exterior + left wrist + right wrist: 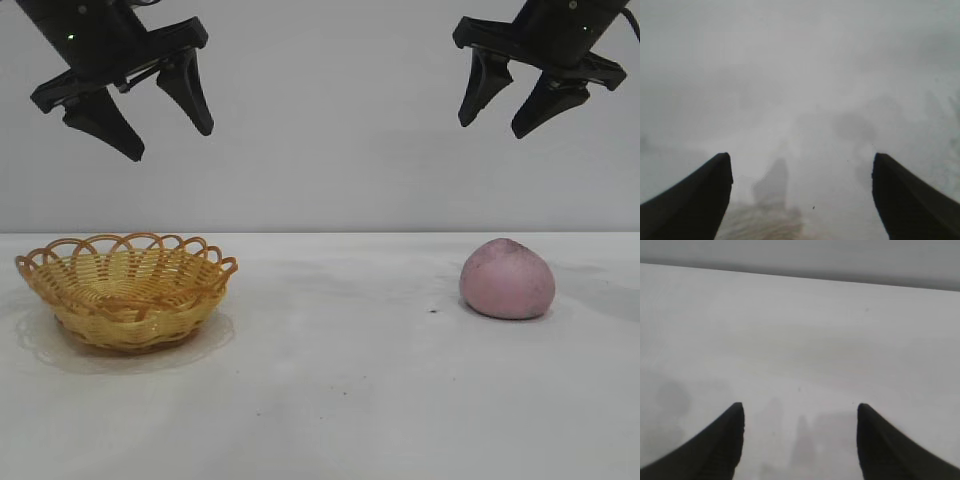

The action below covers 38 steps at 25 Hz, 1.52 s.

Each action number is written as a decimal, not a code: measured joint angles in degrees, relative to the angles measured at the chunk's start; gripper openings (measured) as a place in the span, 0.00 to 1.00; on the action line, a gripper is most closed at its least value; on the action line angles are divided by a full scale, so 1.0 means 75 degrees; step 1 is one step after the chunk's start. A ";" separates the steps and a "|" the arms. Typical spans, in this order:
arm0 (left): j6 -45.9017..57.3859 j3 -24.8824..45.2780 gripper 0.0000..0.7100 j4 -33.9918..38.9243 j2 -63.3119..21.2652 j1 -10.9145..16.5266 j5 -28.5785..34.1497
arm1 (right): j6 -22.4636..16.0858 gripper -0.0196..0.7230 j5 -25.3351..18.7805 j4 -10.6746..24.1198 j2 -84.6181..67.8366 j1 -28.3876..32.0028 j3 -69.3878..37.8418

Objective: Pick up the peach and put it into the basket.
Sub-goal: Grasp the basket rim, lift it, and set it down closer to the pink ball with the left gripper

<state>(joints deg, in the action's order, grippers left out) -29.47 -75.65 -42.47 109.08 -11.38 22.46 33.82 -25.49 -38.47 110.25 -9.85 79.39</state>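
**Nothing picked up yet: peach on the table, basket empty**

The task looks to be at its very start. The peach (pixel 507 279) sits on the white table (pixel 340 380) at the right side of the exterior view, untouched, with its darker tip pointing up. The basket (pixel 126 291) stands well apart from it at the left side and shows nothing inside. All the work is left: reaching down, gripping the peach, carrying it across and setting it in the basket.

The right gripper (pixel 513 100) hangs high above the table, roughly over the peach, with its jaws spread open and empty. The left gripper (pixel 160 112) hangs just as high, above the basket, jaws also apart and holding nothing.

Both arms are cut off at the top of the exterior view, so only the jaws and part of each wrist show. The right wrist view shows only bare table between the jaws; the peach does not appear there. The left wrist view is hazy: a tan patch at its lower edge may be the basket's weave, but that cannot be settled.
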 joint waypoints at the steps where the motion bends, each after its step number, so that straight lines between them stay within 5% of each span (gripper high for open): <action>1: -0.0010 0.0000 0.73 0.0000 0.0000 0.0000 0.0000 | 0.0000 0.59 0.0000 0.0000 0.0000 0.0000 0.0000; 15: -0.0311 -0.0019 0.73 0.0039 0.0000 0.0000 0.0068 | 0.0069 0.59 -0.0037 0.0000 0.0000 0.0000 0.0000; 19: -0.0746 -0.0685 0.73 0.1211 0.0000 0.0000 0.1287 | 0.0126 0.59 -0.0205 0.0014 0.0000 0.0000 0.0000; 24: -0.0746 -0.2336 0.73 0.3400 0.0000 0.0000 0.3832 | 0.0143 0.59 -0.0357 0.0028 0.0000 0.0000 0.0000; 29: -0.0746 -0.3596 0.73 0.4470 0.0000 0.0000 0.5903 | 0.0143 0.59 -0.0423 0.0042 0.0000 0.0000 0.0000; 38: -0.0746 -0.3804 0.73 0.4598 0.0448 0.0000 0.6400 | 0.0148 0.59 -0.0501 0.0056 0.0000 0.0000 0.0000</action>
<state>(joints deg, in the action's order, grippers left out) -35.07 -104.19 -7.98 112.43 -11.38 70.46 34.93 -29.25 -38.05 110.25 -9.85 79.39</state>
